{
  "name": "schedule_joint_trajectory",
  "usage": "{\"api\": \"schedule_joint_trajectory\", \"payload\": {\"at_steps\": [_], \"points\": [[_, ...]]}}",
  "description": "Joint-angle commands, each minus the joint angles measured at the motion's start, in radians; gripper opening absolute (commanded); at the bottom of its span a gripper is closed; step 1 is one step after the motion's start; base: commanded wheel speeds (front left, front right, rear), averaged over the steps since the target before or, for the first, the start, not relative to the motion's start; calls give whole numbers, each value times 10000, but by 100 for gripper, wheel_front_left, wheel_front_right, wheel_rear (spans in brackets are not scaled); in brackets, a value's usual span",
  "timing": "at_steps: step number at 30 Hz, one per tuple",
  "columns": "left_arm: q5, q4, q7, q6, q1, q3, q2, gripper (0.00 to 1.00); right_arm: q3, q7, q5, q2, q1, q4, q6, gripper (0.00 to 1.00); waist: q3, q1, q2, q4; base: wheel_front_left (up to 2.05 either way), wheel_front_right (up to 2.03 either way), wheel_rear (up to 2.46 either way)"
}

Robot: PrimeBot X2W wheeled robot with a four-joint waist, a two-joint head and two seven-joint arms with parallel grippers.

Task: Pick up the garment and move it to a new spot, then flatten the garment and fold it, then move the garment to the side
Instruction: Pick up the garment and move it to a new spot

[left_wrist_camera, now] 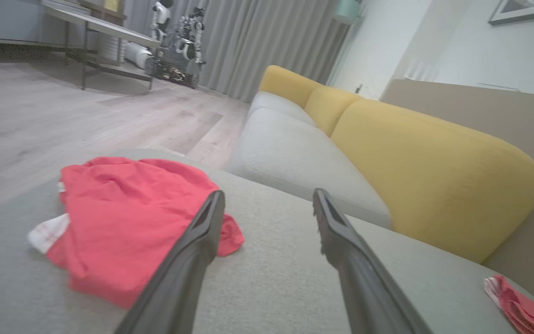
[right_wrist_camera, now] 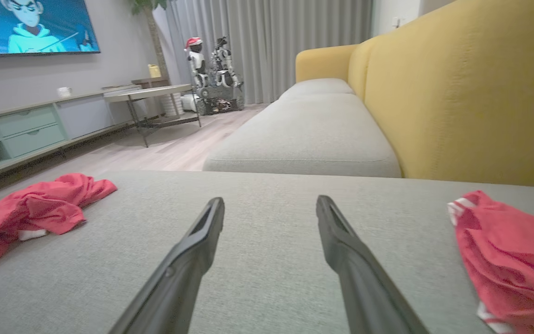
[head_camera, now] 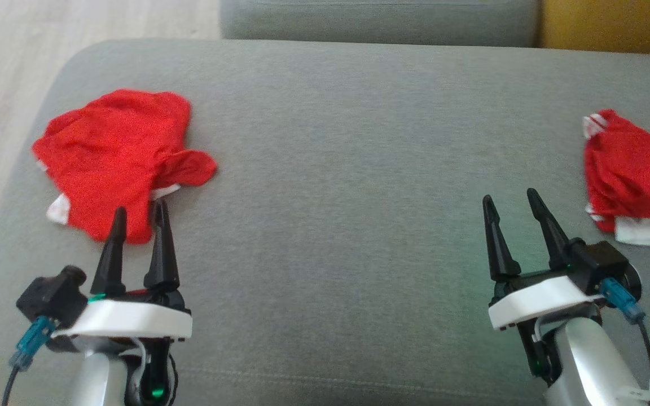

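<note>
Two garments lie well apart on the grey sofa cushion (head_camera: 359,169): a crumpled red garment (head_camera: 116,163) at the left, a second red garment (head_camera: 635,180) at the right edge. The left gripper (head_camera: 140,210), fingers apart and empty, sits at the first's near edge; the right gripper (head_camera: 509,194) is likewise spread.

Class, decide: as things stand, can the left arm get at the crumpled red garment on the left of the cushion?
Probably yes: the left gripper, jaws open, is at the near edge of the red garment, nothing between.
</note>
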Motion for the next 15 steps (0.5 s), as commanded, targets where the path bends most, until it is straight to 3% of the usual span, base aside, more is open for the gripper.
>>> {"api": "schedule_joint_trajectory", "payload": {"at_steps": [1,15], "points": [[212,-373,-51,-24,-395,388,89,100,278,-108,-74,37,-402,-267,-9,100,105,0,0,480,0,0,0],[311,-516,-51,18,3,640,89,100,1071,2,123,37,-273,-62,-9,100,-248,0,0,2912,0,0,0]]}}
